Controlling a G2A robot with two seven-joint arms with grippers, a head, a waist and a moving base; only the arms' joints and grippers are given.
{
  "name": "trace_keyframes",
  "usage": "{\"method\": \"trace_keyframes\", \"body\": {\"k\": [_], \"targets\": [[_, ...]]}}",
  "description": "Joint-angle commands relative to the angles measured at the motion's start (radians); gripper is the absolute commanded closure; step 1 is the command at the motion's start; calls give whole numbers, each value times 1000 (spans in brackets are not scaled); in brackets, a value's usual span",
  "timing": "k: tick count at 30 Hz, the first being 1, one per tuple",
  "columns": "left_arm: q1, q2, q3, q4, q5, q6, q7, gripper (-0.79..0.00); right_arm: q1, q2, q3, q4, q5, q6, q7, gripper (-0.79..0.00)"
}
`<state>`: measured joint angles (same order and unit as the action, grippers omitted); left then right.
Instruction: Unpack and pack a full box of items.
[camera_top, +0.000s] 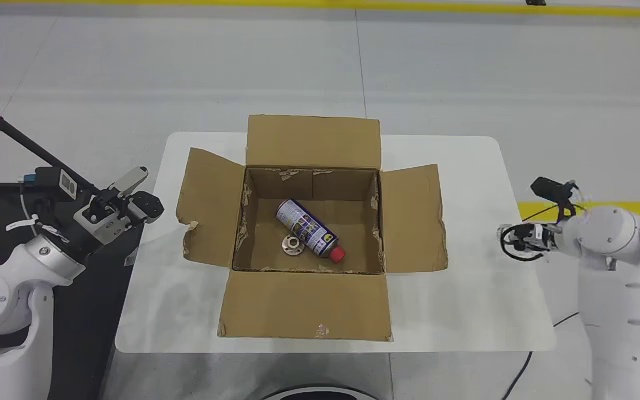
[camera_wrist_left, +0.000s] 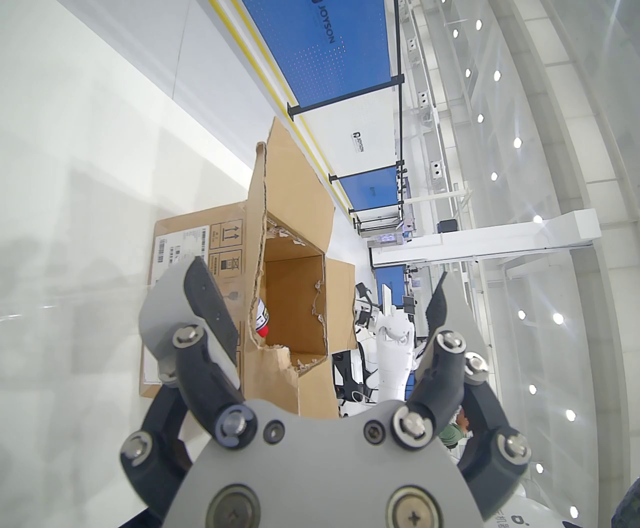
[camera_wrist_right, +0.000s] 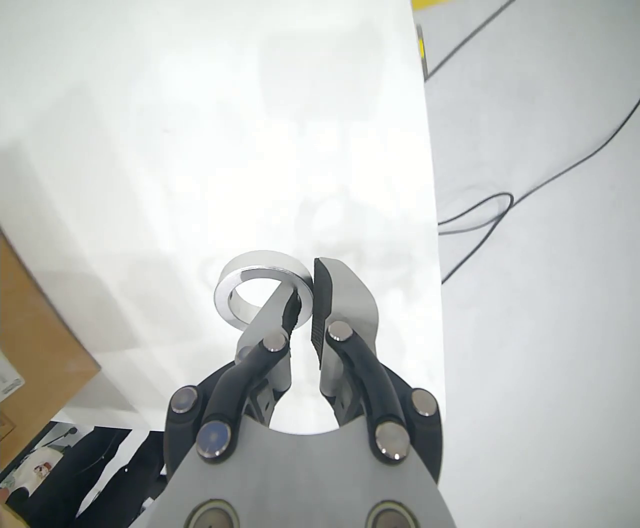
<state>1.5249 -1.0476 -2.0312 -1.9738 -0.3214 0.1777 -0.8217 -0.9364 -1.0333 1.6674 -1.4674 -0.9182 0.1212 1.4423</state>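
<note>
Top view: a cardboard box (camera_top: 313, 300) stands at the middle of the frame on a white table (camera_top: 460, 300), with all four flaps folded outward and its torn inner edges showing. On the box floor a spray can (camera_top: 308, 228) with a blue label and a red cap lies on its side. It runs diagonally, with the cap toward the lower right. Just beside it, to its lower left, sits a small round metal fitting (camera_top: 292, 245).

The left pincer (camera_top: 138, 192) is at the left edge of the frame, off the table's left side and well apart from the box. The right pincer (camera_top: 517, 241) is at the right of the frame, at the table's right edge and clear of the box's right flap.

In the left wrist view the left pincer (camera_wrist_left: 325, 310) has its two dark-padded fingers (camera_wrist_left: 210, 305) spread wide apart with nothing between them. Beyond them the box (camera_wrist_left: 295, 210) shows its open mouth, and the can's red cap (camera_wrist_left: 262, 327) peeks past a ragged flap.

In the right wrist view the right pincer (camera_wrist_right: 305, 295) is clamped on a shiny metal ring (camera_wrist_right: 265, 260). One finger reaches inside the ring's hole and the other presses its outer wall. The ring hangs above the white table (camera_wrist_right: 200, 150), near the table's edge. A corner of the box (camera_wrist_right: 40, 325) shows off to one side, and black cables (camera_wrist_right: 500, 200) lie on the grey floor beyond the table's edge.
</note>
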Motion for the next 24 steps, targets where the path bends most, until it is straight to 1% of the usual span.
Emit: {"method": "trace_keyframes", "body": {"k": [1,3,7,10,13,15,19,21,24], "targets": [[0,0,0,0,0,0,0,-785,-20,0,15,-127,41,25,-15,0],[0,0,0,0,0,0,0,-785,-37,-1,22,-234,64,59,-32,0],[0,0,0,0,0,0,0,-785,-49,-7,7,-427,110,146,-103,0],[0,0,0,0,0,0,0,-785,-41,-14,-34,-521,157,174,-157,0],[0,0,0,0,0,0,0,-785,-14,-21,-108,-579,202,182,-211,0],[0,0,0,0,0,0,0,-785,13,-28,-182,-599,222,177,-242,0],[0,0,0,0,0,0,0,-785,97,-45,-368,-588,179,194,-286,0],[0,0,0,0,0,0,0,-785,147,-59,-469,-558,193,188,-304,0],[0,0,0,0,0,0,0,-785,234,-86,-628,-479,172,197,-317,0]]}}
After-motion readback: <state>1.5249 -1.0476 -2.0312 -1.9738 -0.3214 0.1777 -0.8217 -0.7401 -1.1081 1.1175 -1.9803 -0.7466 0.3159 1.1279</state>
